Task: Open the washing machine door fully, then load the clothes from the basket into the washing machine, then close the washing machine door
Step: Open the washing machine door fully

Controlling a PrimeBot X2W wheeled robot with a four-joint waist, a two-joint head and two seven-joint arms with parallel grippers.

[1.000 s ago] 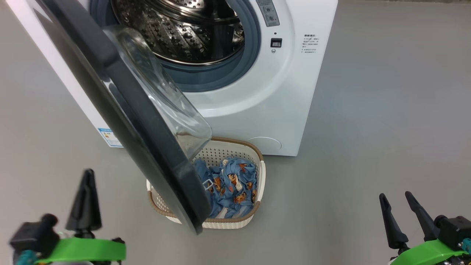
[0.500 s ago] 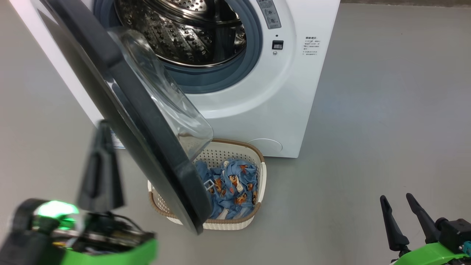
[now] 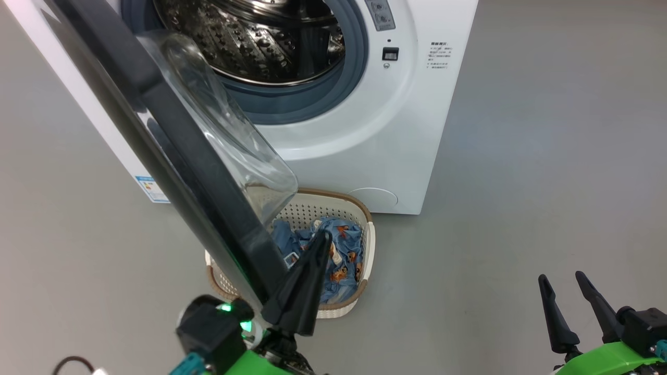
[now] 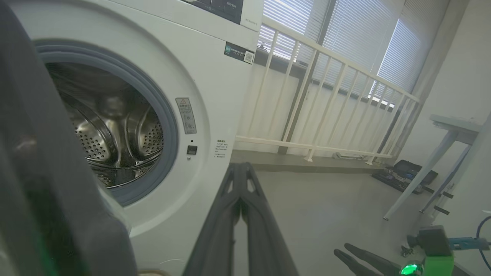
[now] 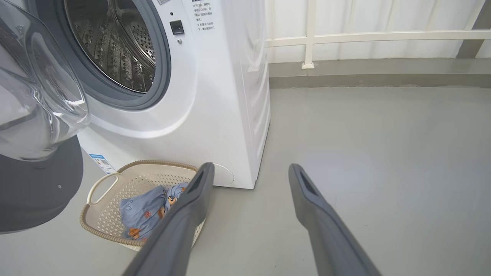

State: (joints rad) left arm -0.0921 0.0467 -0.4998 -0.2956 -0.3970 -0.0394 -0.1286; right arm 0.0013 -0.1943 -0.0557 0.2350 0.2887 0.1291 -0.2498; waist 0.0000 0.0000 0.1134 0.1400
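Note:
The washing machine (image 3: 375,146) stands with its steel drum (image 3: 260,36) exposed. The washing machine door (image 3: 172,130) is swung out toward me, with its glass bowl (image 3: 224,130) facing the drum. Below the door's lower edge sits the basket (image 3: 359,208) holding the blue printed clothes (image 3: 346,245). My left gripper (image 3: 323,237) is shut and empty. It points up beside the door's lower rim and over the basket; I cannot tell whether it touches the door. My right gripper (image 3: 560,277) is open and empty at the lower right, far from the basket (image 5: 126,180) and clothes (image 5: 144,209).
Bare grey floor (image 3: 521,156) stretches to the right of the machine. A white railing (image 4: 307,96) runs behind it under blinds. White table legs (image 4: 441,161) and a dark case (image 4: 406,174) stand by the far right wall.
My left gripper has swept from the lower left, outside the door, to the right, past the door's bottom edge and over the basket. The head camera shifted slightly. The right arm has stayed still.

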